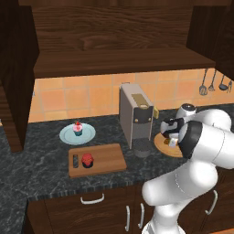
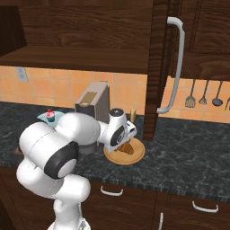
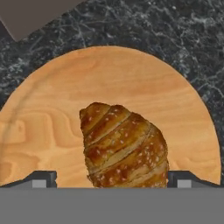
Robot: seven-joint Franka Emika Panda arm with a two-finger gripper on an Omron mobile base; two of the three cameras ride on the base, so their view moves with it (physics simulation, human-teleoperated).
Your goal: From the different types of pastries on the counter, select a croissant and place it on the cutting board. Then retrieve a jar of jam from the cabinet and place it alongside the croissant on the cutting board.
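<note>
We see the croissant (image 3: 124,146) close up in the hand view: a golden-brown pastry with ridged, overlapping layers and pale specks across its crust, one blunt end pointing toward the top of that view. It lies on the round wooden plate (image 3: 52,109), whose light grain swirls around it, and the plate sits on the dark speckled counter (image 3: 175,30).

The gripper (image 3: 111,179) hangs right over the croissant. Its two dark fingertips (image 3: 41,178) rise at the bottom of the hand view, spread wide, one on each side of the pastry's lower end; the croissant lies between them. We cannot tell whether either tip touches it.

From the right base view, the croissant (image 2: 127,148) rests on the plate (image 2: 134,157) just under the white hand, beside the grey coffee machine (image 2: 94,108). In the left base view the hand covers most of the plate (image 1: 162,145).

Further left along the counter (image 1: 45,169), the cutting board (image 1: 107,160) lies flat with its slot handle at the left end, and the jar of jam (image 1: 87,160) stands on it. Behind the board, the pink-frosted cupcake (image 1: 77,130) sits on a pale blue dish (image 1: 66,135), well apart from the gripper.
</note>
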